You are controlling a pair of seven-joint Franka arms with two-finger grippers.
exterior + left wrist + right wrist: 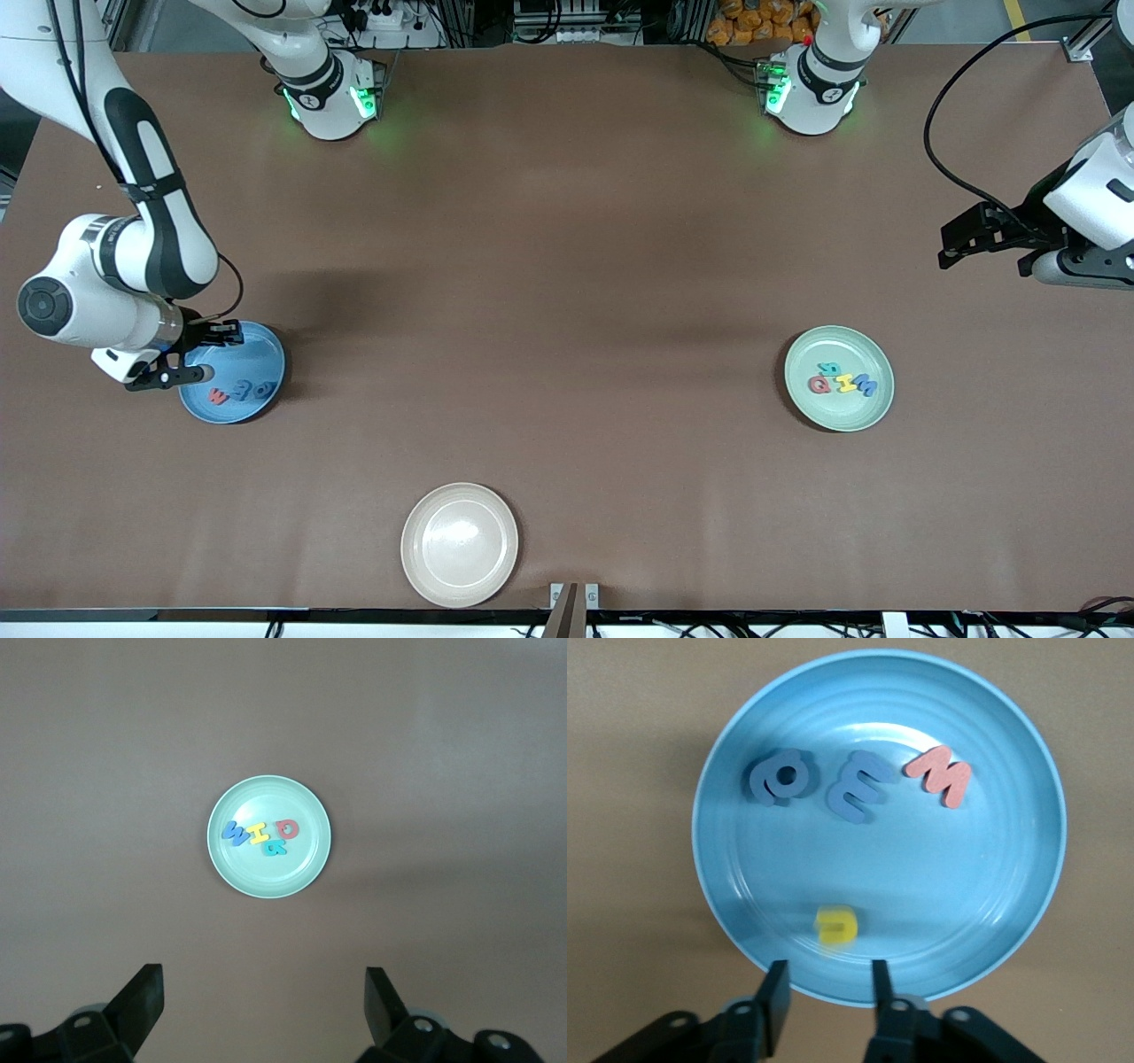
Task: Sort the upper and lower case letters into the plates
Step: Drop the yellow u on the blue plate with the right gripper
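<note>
One yellow letter (835,927) lies under right end effector (827,979), fingers apart.

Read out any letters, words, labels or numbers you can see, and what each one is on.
"m": red letter, in the blue plate.
"e", likely: blue letter beside it.
"a", likely: second blue letter there.
Yellow letter there: too blurred to read.
"W", "I", "D", likely: three letters in the mint green plate.
Teal letter there: too small to read.
No labels, brands or numbers.
</note>
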